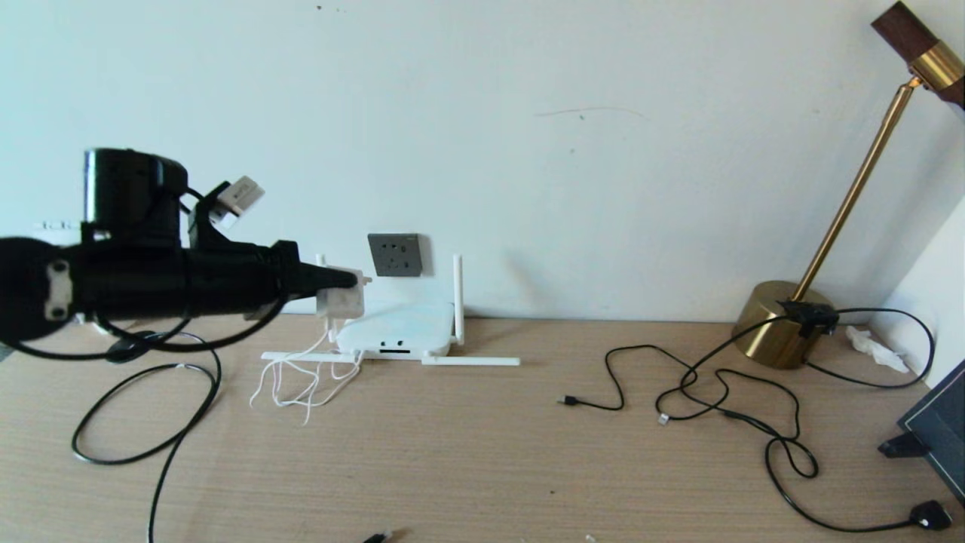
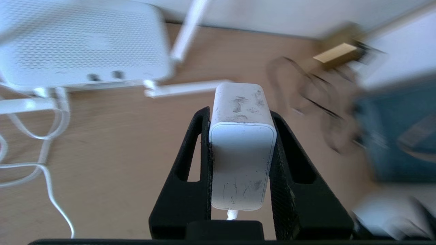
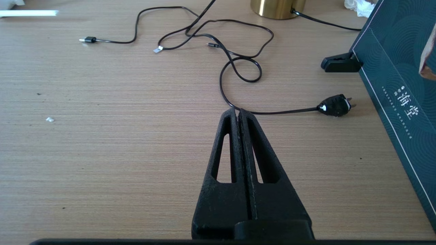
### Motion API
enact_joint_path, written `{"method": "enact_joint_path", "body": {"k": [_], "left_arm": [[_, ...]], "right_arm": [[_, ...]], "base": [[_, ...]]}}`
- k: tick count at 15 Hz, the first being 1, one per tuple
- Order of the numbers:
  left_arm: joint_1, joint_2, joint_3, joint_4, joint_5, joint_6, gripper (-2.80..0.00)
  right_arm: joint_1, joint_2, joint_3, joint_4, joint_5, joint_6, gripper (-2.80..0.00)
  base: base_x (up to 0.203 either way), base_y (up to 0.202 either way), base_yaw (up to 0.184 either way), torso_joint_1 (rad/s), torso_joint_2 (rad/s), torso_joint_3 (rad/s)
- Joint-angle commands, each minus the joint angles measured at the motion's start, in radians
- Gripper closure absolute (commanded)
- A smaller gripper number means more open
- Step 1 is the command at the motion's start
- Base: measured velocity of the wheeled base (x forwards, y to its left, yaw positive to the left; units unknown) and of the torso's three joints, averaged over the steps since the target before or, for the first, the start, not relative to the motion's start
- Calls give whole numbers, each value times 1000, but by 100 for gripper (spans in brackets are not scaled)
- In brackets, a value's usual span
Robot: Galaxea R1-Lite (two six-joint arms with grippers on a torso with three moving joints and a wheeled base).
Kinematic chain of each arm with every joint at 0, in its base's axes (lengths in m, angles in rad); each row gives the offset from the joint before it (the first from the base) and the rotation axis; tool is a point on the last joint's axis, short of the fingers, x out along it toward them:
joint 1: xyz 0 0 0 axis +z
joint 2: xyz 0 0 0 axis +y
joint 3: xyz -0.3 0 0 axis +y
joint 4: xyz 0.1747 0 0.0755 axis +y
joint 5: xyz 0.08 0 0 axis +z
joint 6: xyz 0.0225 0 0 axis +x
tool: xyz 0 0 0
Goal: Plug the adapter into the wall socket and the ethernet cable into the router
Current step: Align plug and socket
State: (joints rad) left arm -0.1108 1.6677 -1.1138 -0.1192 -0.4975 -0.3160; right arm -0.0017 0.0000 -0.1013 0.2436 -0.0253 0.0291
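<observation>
Where antennas flank router [image 1: 397,330]: adapter [image 1: 341,296] (cord trailing)

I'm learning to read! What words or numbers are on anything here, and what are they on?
"海堂": pale characters on the dark teal box, with a row of tiny print beside them, too small to read.
Adapter in the left pincer: only scuffs, no words.
Router and wall socket: nothing readable.
</observation>
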Motion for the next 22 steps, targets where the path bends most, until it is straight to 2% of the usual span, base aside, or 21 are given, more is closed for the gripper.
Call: {"method": "enact_joint_path", "body": {"k": [1, 3, 5, 7, 8, 9, 11, 14, 22], "left_arm": [[-75, 94, 214, -598, 285, 7, 0], [-110, 264, 276, -852, 452, 64, 0], [-117, 413, 271, -1039, 548, 132, 0], [-105, 510, 195, -1151, 624, 236, 0], [-99, 530, 155, -1179, 648, 266, 0], [-95, 543, 138, -1195, 664, 296, 0], [-96, 558, 135, -1221, 666, 305, 0], [-96, 598, 140, -1367, 670, 361, 0], [-152, 645, 145, -1411, 668, 354, 0]], "right_arm": [[0, 0, 1, 2, 0, 0, 0], [0, 0, 0, 2, 1, 0, 0], [0, 0, 0, 1, 0, 0, 0], [0, 0, 0, 1, 0, 0, 0], [0, 0, 0, 2, 1, 0, 0], [0, 0, 0, 2, -1, 1, 0], [0, 0, 0, 2, 0, 2, 0], [0, 0, 0, 0, -1, 0, 0], [0, 0, 0, 2, 1, 0, 0]], "base": [[0, 0, 0, 0, 0, 0], [0, 0, 0, 0, 0, 0], [0, 0, 0, 0, 0, 0], [0, 0, 0, 0, 0, 0], [0, 0, 0, 0, 0, 0], [0, 0, 0, 0, 0, 0], [0, 0, 0, 0, 0, 0], [0, 0, 0, 0, 0, 0], [0, 0, 0, 0, 0, 0]]}}
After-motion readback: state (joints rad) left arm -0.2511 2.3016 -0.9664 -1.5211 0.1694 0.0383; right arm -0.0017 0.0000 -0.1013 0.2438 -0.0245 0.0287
